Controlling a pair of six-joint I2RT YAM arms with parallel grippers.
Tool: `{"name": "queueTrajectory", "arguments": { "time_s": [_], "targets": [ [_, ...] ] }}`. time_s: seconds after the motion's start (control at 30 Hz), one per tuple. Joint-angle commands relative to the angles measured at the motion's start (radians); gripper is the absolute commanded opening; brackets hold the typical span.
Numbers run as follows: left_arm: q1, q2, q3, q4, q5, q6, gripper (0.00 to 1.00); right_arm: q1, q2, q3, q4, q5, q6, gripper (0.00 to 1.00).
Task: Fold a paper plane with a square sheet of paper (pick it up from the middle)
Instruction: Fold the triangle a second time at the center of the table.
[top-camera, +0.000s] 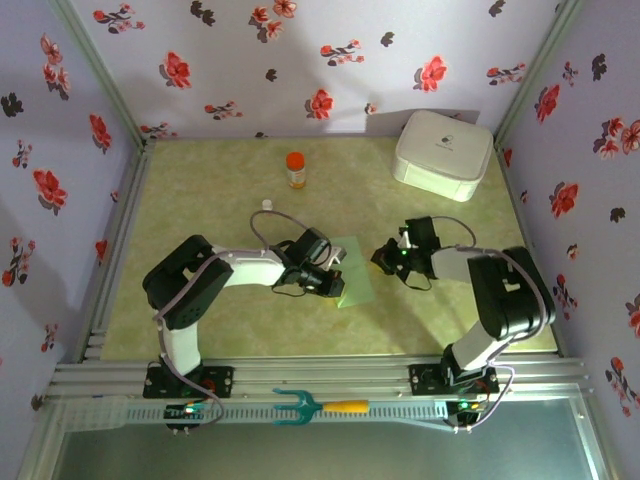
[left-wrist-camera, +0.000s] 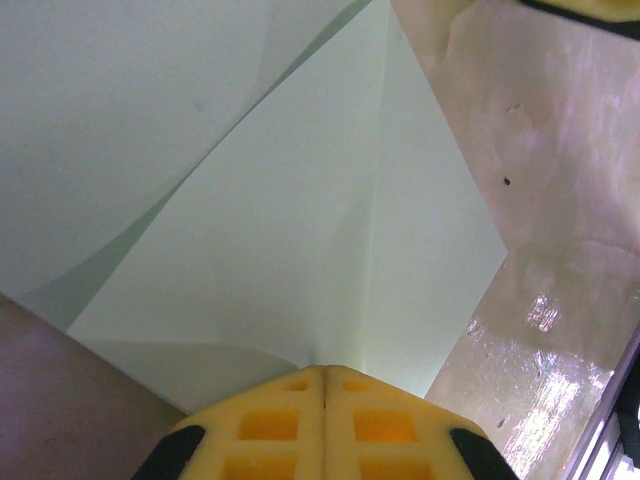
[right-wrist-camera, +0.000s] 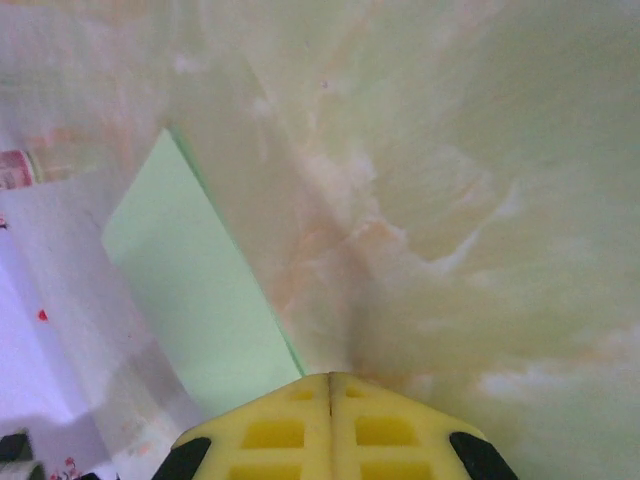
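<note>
The square sheet of paper (top-camera: 356, 272) lies mid-table between the arms, its visible part running near to far. The left gripper (left-wrist-camera: 322, 385), directly over it, is fully closed and appears to pinch the sheet at its near-left corner. The right gripper (right-wrist-camera: 330, 390), closed on nothing, sits just right of the sheet.

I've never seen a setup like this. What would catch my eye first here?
A pale mint-green square sheet of paper lies mid-table, and the left gripper, shut, seems to pinch it at its near-left corner. The right gripper, also shut, sits just beside the sheet's edge. Red-flowered wallpaper walls surround everything, with a white rounded box in the far right corner.
</note>
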Motion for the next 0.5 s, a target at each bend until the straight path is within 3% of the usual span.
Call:
{"name": "queueTrajectory", "arguments": {
  "time_s": [0.0, 0.27, 0.47],
  "targets": [
    [0.002, 0.031, -0.035, -0.129, -0.026, 0.035, 0.0, 0.01, -0.09, -0.011, -0.031, 0.02, -0.012, 0.0],
    [0.009, 0.025, -0.014, -0.146, -0.023, 0.062, 0.0, 0.13, 0.014, 0.038, -0.008, -0.061, -0.003, 0.0],
    [0.01, 0.026, -0.007, -0.145, -0.024, 0.06, 0.0, 0.11, 0.106, 0.037, -0.044, 0.026, -0.035, 0.0]
  ]
}}
